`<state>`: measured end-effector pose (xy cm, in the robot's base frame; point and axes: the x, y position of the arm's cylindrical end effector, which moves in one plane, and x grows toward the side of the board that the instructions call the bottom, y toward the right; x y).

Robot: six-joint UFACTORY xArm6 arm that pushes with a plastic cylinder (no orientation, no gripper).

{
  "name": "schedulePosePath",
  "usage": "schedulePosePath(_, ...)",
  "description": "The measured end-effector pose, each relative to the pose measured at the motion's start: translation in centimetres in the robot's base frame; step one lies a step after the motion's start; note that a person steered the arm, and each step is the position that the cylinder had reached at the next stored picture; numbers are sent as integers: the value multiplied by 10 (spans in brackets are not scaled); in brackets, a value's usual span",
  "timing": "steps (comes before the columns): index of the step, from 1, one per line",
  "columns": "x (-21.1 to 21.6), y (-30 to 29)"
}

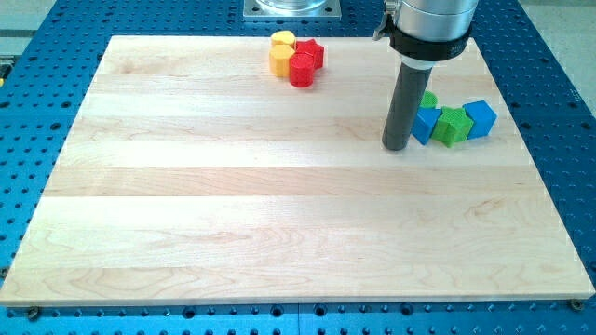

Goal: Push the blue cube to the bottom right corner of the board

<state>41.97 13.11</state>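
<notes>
The blue cube [480, 118] sits at the right side of the wooden board [279, 214], at the right end of a short row of blocks. To its left is a green block [453, 126], then a second blue block [426, 124], with another green block [428, 100] partly hidden behind the rod. My tip [398, 147] rests on the board just left of the second blue block, touching or nearly touching it. The tip is about 90 px left of the blue cube.
Near the view's top, left of the rod, stands a cluster: two yellow blocks [283, 39] [279, 61] and two red blocks [310, 53] [302, 71]. The board lies on a blue perforated table [28, 112]. A metal mount [293, 9] stands at the top edge.
</notes>
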Motion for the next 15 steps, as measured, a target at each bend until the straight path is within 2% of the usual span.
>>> schedulePosePath(4, -5, 0)
schedulePosePath(5, -68, -5)
schedulePosePath(6, -117, 17)
schedulePosePath(7, -136, 63)
schedulePosePath(8, -136, 101)
schedulePosePath(9, -141, 110)
schedulePosePath(10, -139, 112)
schedulePosePath(12, -106, 162)
schedulePosePath(13, -62, 145)
schedulePosePath(14, -36, 132)
schedulePosePath(15, 15, 98)
